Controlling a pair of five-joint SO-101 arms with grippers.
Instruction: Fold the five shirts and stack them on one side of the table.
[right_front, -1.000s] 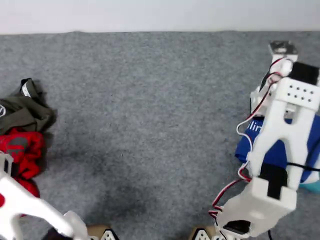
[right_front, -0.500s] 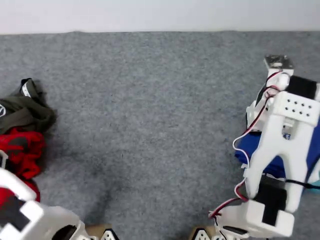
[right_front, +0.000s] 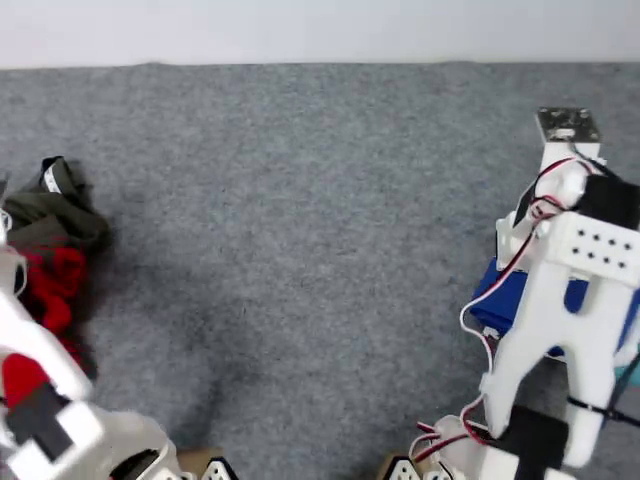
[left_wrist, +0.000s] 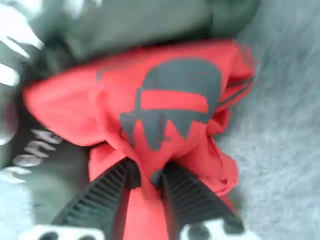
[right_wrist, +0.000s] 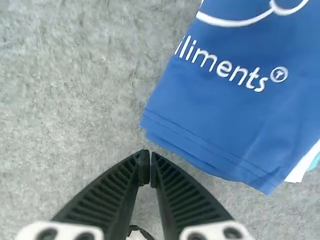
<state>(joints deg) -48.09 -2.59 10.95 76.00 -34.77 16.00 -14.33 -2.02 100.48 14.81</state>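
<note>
Crumpled red printed shirt (left_wrist: 170, 120) is pinched in my left gripper (left_wrist: 146, 174), right gripper (right_wrist: 150, 161) closed empty beside folded blue shirt (right_wrist: 240, 115).

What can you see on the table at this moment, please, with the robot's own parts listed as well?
red shirt: one, red with a dark print, crumpled at the table's left edge.
dark olive shirt: one, crumpled, touching the red shirt on its far side.
blue shirt: one, blue with white print, folded flat at the table's right side.
layers beneath: white and teal edges showing under the blue shirt; count unclear.
table cover: one, grey.
wall: white, behind the table.
left gripper: black fingers, pinching red shirt fabric.
right gripper: black fingers, shut, beside the blue shirt's hem.
</note>
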